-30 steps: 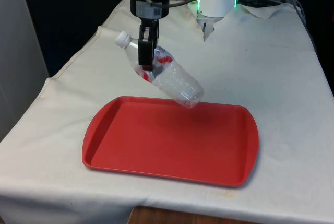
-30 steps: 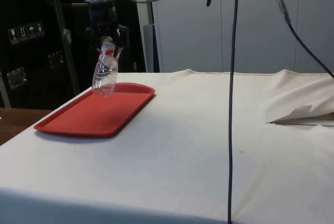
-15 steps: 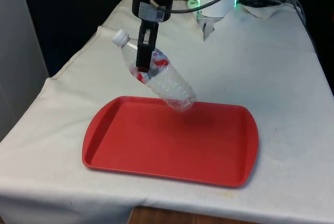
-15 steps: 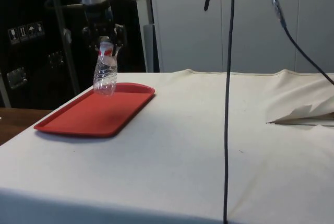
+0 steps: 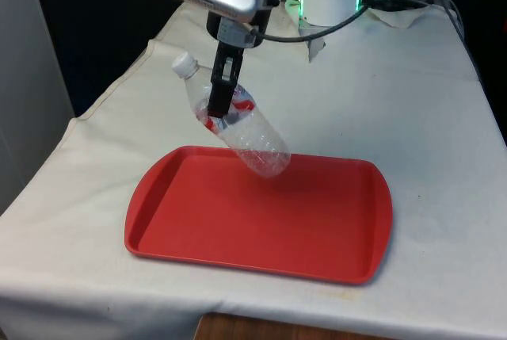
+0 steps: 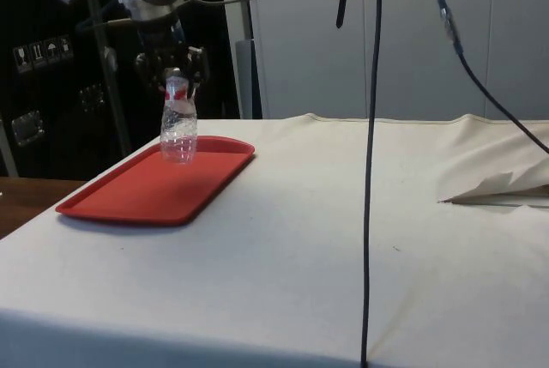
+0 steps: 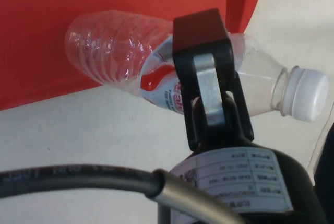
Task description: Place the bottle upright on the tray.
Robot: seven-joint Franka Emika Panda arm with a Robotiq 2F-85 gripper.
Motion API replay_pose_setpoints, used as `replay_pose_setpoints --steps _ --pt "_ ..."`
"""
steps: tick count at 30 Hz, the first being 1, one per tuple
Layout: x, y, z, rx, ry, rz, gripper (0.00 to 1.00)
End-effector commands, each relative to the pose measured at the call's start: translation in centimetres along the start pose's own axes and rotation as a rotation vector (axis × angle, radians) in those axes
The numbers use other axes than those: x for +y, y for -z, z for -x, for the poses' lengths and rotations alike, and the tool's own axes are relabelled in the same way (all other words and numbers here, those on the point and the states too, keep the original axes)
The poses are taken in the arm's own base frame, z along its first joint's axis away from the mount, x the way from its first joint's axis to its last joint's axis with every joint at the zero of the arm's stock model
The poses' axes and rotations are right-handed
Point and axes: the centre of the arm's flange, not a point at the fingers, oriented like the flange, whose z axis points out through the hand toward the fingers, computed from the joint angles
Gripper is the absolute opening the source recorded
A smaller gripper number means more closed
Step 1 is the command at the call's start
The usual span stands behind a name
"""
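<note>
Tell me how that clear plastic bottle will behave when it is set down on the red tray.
The bottle looks empty and thin-walled, so it is probably very light and may dent under the jaws. It hangs tilted above the tray, cap uppermost, so it could land on an edge and tip. Round-bodied, it would likely roll if it falls.

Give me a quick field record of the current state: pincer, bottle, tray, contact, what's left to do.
pincer: black two-finger pincer, shut on the bottle's labelled middle
bottle: clear plastic bottle with a white cap and red label, held tilted, cap up toward the front view's left, base lowest
tray: red rectangular plastic tray on the white cloth, nothing lying on it
contact: bottle base hangs over the tray's far edge; cannot tell whether it touches
remaining: bottle not yet upright or released
</note>
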Motion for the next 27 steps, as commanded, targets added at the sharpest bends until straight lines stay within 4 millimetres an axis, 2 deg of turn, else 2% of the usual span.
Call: replay_pose_setpoints --steps 1,27 --pt "-0.2 -0.1 0.2 0.007 -0.005 -0.008 0.14" --pt "-1.3 0.1 1.6 0.189 -0.021 0.001 0.14"
